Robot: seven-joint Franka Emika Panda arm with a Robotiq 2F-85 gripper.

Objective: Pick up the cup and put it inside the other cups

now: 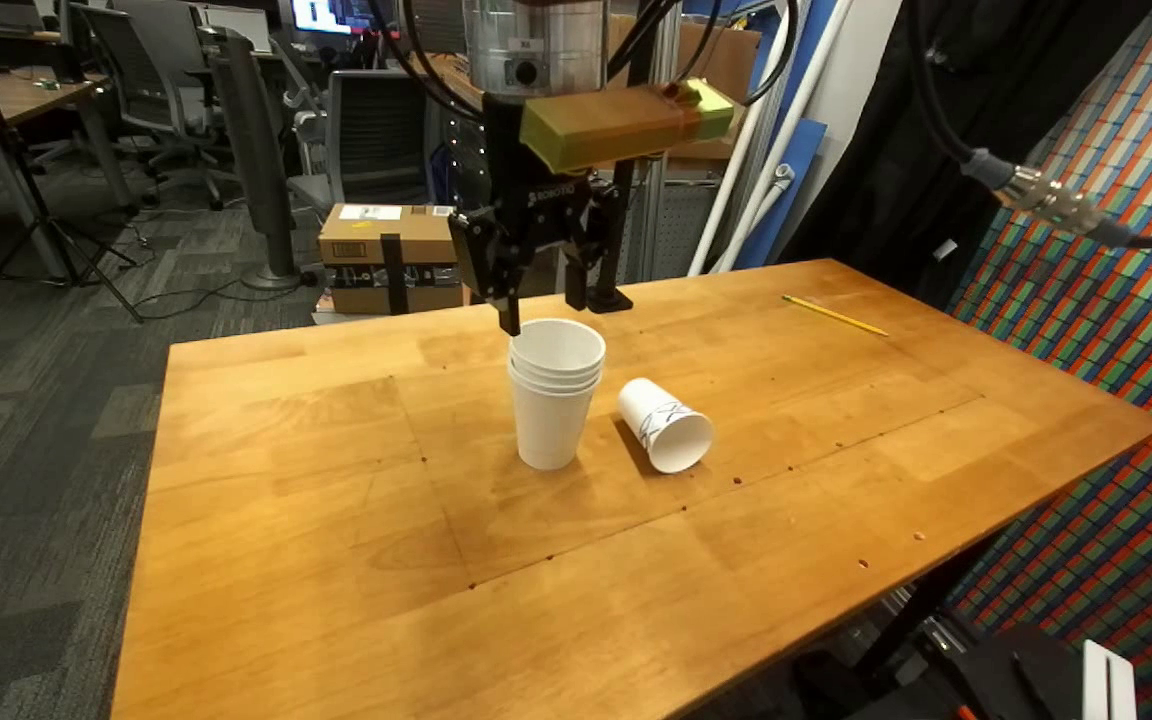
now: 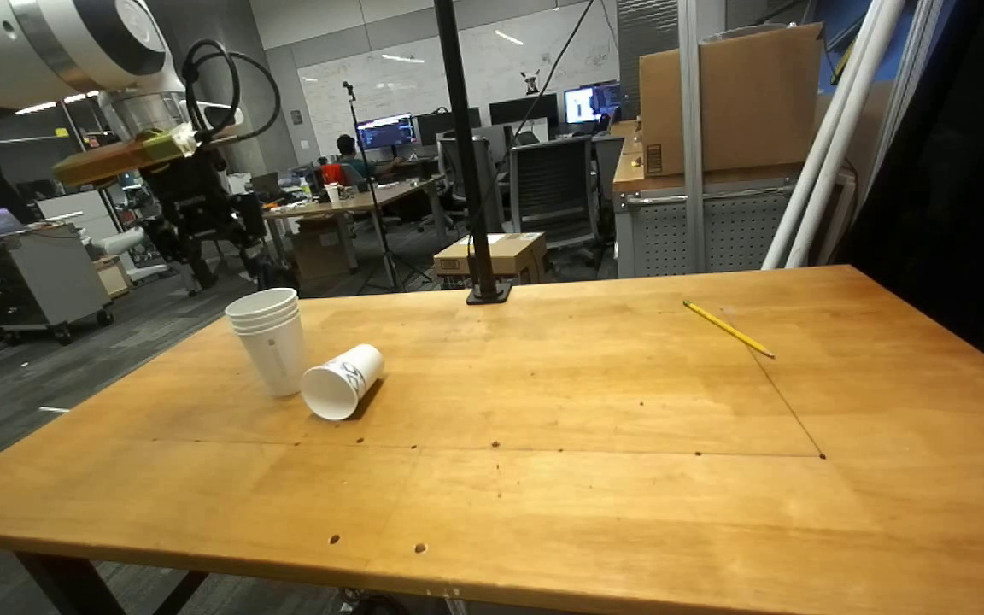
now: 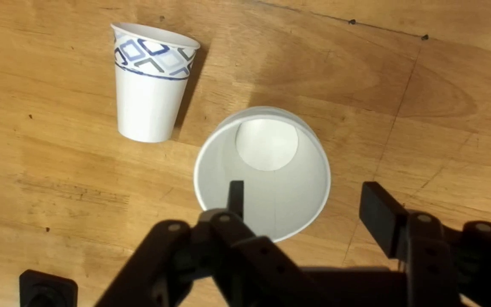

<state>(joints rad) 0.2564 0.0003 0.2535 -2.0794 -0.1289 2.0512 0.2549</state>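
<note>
Tabletop [image 2: 594, 376] bright, warm in both exterior views; floor [image 1: 36, 480], left of frame, dim. Whiteboard [image 2: 411, 79], upper centre in exterior view, carries glare streaks. Curtain [image 2: 962, 196], right edge, near-black. Wrist view: shadow right of lying cup [image 3: 149, 102]; gripper fingers [image 3: 236, 198] slightly soft.

In an exterior view the camera looks down across the desk [image 1: 316, 560] from high near its left edge [image 1: 158, 480], angled toward the far-right corner [image 1: 828, 270]. In an exterior view it sits by the near edge [image 2: 202, 560], around its middle, at a flatter angle, facing the far edge [image 2: 629, 287]. Both exterior views share that edge and that corner. The wrist view is nearest, looking steeply down past the pincer [image 3: 307, 200], its bottom toward the far edge.
</note>
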